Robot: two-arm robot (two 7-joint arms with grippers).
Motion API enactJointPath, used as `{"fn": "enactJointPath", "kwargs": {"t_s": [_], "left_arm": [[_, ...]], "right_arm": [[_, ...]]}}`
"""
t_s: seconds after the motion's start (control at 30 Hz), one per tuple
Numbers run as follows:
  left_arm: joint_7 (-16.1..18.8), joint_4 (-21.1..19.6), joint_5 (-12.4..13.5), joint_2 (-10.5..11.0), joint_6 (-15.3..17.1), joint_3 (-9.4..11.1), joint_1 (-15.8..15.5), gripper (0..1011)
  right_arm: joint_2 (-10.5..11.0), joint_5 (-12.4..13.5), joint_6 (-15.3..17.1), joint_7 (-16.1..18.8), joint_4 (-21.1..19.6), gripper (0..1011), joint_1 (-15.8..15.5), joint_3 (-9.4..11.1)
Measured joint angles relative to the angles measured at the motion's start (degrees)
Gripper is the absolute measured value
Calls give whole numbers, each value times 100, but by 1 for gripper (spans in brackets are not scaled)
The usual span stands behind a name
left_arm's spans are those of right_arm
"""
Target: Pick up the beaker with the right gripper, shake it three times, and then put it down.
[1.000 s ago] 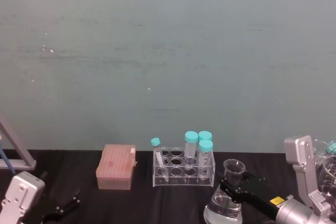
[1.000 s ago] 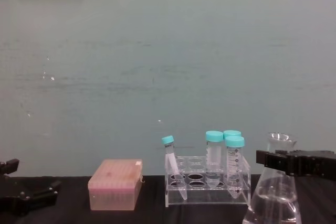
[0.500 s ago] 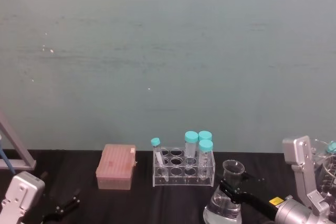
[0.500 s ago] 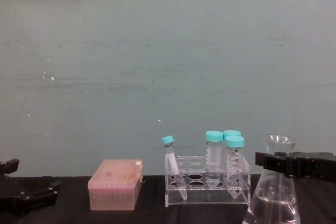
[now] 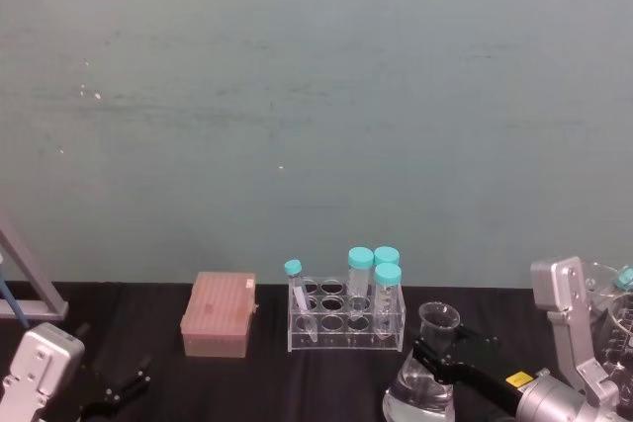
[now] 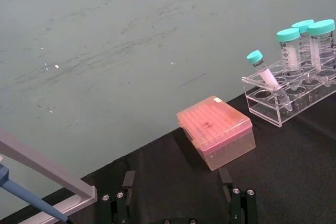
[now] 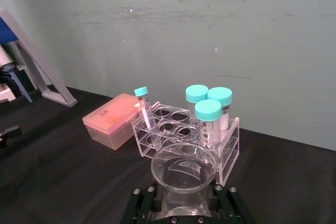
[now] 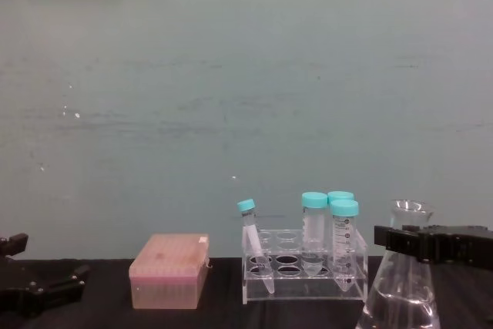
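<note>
The black flat-jawed right gripper (image 8: 400, 241) clamps the clear glass conical beaker (image 8: 402, 298) at its narrow neck, steadying the liquid.

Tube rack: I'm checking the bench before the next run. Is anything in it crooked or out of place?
One thing: the thin teal-capped tube at the tube rack's left end leans sideways, while the three wider tubes stand upright. No spill shows around it.
</note>
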Motion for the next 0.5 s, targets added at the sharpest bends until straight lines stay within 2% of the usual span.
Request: {"fn": "enactJointPath", "kwargs": {"t_s": [0.5], "left_arm": [[0,0,0,0,0,0,0,1000]], "right_arm": [[-28,-38,-23,4,71,457,47,-14]]}}
